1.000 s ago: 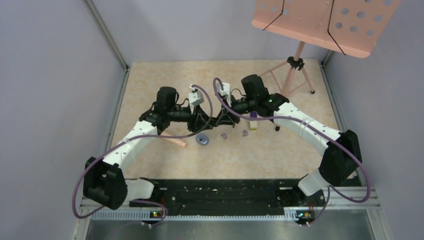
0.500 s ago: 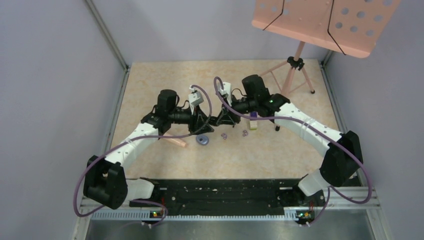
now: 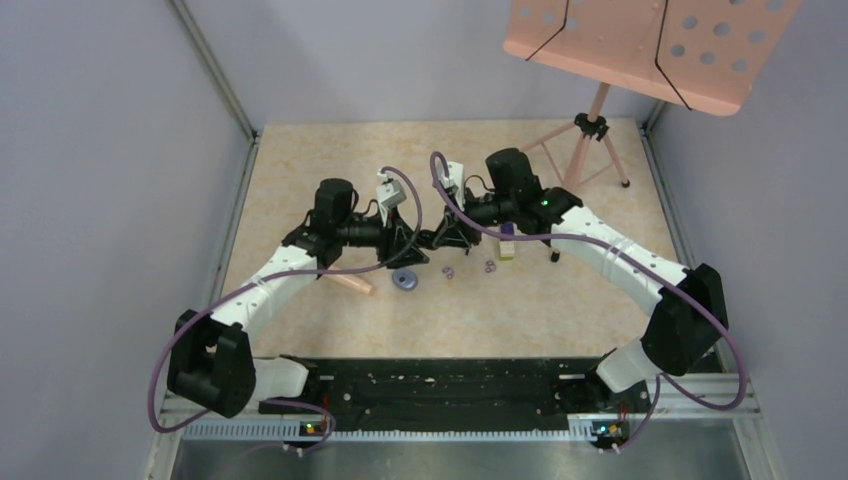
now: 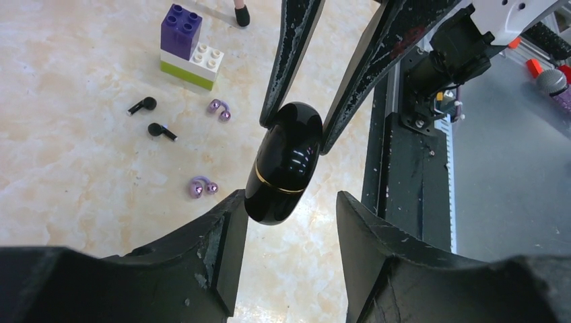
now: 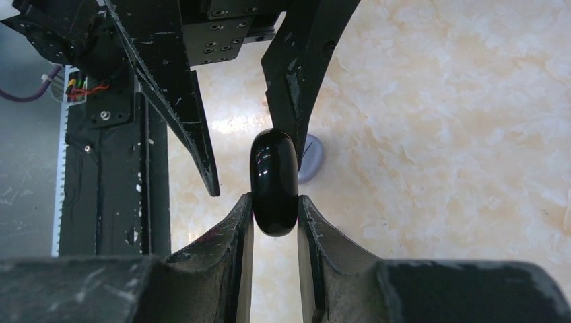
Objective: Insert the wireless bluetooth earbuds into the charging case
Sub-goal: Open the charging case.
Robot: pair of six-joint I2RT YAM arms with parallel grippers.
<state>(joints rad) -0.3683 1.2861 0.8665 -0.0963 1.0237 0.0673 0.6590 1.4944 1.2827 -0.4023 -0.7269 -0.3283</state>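
A glossy black charging case [image 4: 283, 165] with a thin gold seam is held closed in the air between both grippers. My right gripper [image 5: 275, 202] is shut on its lower end [image 5: 273, 182]. My left gripper [image 4: 289, 202] is open, its jaws wide on either side of the case's other end, the left finger close against it. Two black earbuds [image 4: 141, 105] [image 4: 161, 130] and two pale purple ring-like earbuds [image 4: 219, 109] [image 4: 202, 188] lie on the table below. In the top view the grippers meet tip to tip [image 3: 422, 241].
A purple, white and yellow-green block [image 4: 188, 47] stands beyond the earbuds. A round lilac-grey case [image 3: 406, 279] and a pinkish stick [image 3: 350, 283] lie near the left gripper. A music stand's tripod [image 3: 590, 130] stands at the back right.
The left arm's wrist has turned slightly. The right arm has barely moved and still holds the case.
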